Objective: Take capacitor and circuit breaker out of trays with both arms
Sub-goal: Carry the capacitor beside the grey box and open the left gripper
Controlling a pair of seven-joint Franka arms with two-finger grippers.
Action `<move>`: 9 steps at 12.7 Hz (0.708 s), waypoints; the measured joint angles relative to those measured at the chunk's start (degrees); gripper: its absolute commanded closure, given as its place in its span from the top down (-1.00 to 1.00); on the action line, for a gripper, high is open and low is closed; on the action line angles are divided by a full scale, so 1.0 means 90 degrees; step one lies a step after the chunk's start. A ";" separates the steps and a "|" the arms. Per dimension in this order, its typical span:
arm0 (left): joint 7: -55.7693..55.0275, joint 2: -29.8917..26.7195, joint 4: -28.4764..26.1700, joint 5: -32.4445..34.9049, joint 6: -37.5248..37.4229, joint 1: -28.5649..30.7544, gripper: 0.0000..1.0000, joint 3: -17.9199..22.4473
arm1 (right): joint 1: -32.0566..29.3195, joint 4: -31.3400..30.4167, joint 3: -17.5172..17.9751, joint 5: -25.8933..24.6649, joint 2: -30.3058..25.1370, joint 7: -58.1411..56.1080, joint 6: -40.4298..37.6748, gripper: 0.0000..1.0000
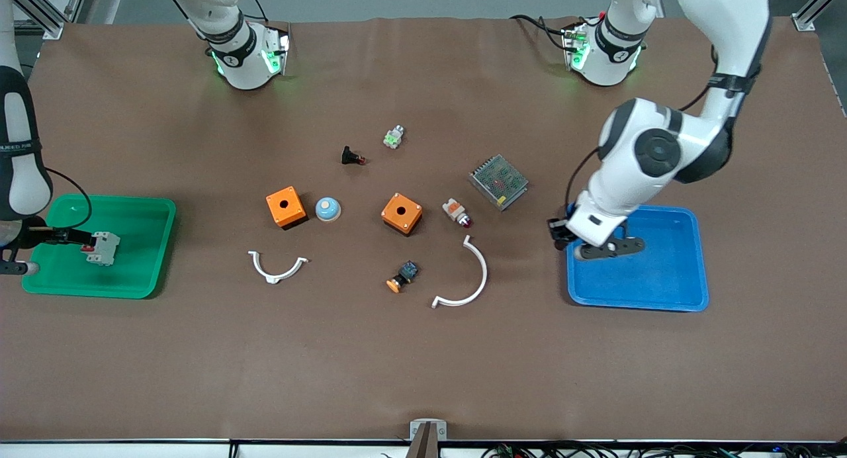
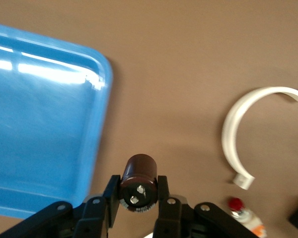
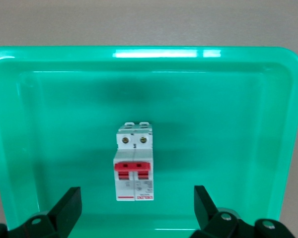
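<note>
Breaker (image 3: 134, 162) first: I see it lying in the green tray (image 1: 142, 210) at the right arm's end of the table. My right gripper (image 3: 135, 208) hangs just over it with its fingers spread wide, holding nothing. Next come the orange boxes (image 1: 286, 206) mid-table. Then my left gripper (image 2: 137, 191) pinches the capacitor (image 2: 138, 179) tight over the brown table, right beside the blue tray's (image 1: 662, 279) edge.

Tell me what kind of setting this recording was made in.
Most likely a robotics lab bench set up for sorting electrical parts: a brown-covered table with two arm bases, a green tray holding a breaker, a blue tray, and scattered push buttons and orange boxes.
</note>
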 measured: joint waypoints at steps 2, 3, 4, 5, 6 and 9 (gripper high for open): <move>-0.0621 0.0318 0.0285 0.0000 0.0000 -0.0398 -0.99 0.0005 | 0.0022 -0.0177 0.0010 0.0000 0.0010 -0.0002 0.0237 1.00; -0.0830 0.0491 0.0399 0.0013 0.0000 -0.0564 -0.99 0.0014 | 0.0030 -0.0295 0.0011 0.0000 0.0022 -0.0004 0.0427 1.00; -0.1023 0.0633 0.0454 0.0105 0.0000 -0.0690 -0.99 0.0018 | 0.0035 -0.0376 0.0012 0.0000 0.0035 -0.0005 0.0558 1.00; -0.1238 0.0759 0.0471 0.0280 0.0000 -0.0752 -0.99 0.0020 | 0.0035 -0.0417 0.0011 0.0000 0.0045 -0.0006 0.0627 1.00; -0.1445 0.0892 0.0475 0.0427 0.0000 -0.0777 -0.99 0.0021 | 0.0035 -0.0443 0.0011 0.0000 0.0048 -0.0011 0.0662 1.00; -0.2031 0.1370 0.0540 0.0803 0.0147 -0.0901 -0.99 0.0021 | 0.0093 -0.0459 0.0025 0.0000 0.0054 -0.0032 0.0669 0.95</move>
